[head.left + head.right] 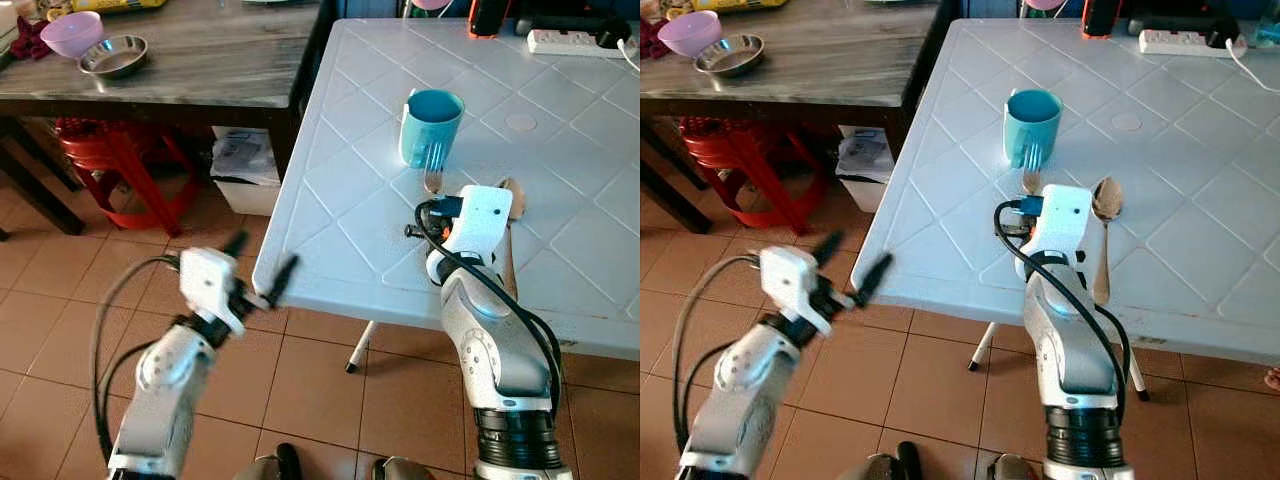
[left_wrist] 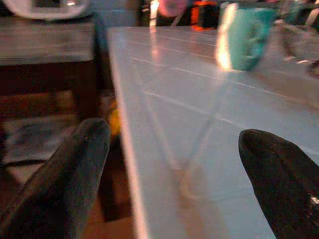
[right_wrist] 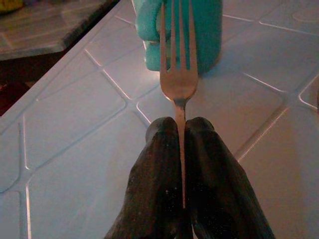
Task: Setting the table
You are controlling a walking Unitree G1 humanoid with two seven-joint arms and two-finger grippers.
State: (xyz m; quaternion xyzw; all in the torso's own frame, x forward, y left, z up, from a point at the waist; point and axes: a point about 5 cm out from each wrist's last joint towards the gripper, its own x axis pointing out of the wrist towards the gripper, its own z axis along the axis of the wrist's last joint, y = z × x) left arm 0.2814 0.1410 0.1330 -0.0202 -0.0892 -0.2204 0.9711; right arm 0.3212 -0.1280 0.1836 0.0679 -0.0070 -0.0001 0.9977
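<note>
A teal mug point(image 1: 431, 126) stands on the pale blue plastic table point(image 1: 360, 230). My right gripper point(image 3: 180, 130) is shut on a metal fork point(image 3: 178, 74), whose tines point(image 1: 433, 172) point at the mug's base, low over the table. Right of that wrist a spoon point(image 1: 1104, 222) lies on the table, bowl toward the mug. My left gripper point(image 1: 262, 270) is open at the table's near left corner, one finger point(image 2: 65, 184) off the edge and the other finger point(image 2: 279, 179) over the tabletop, with nothing between them.
A dark wooden table point(image 1: 180, 70) at the left carries a purple bowl point(image 1: 72, 32) and a steel dish point(image 1: 113, 56). Under it stand red stools point(image 1: 115, 160) and a box of papers point(image 1: 245, 170). A white power strip point(image 1: 575, 42) lies at the plastic table's far edge.
</note>
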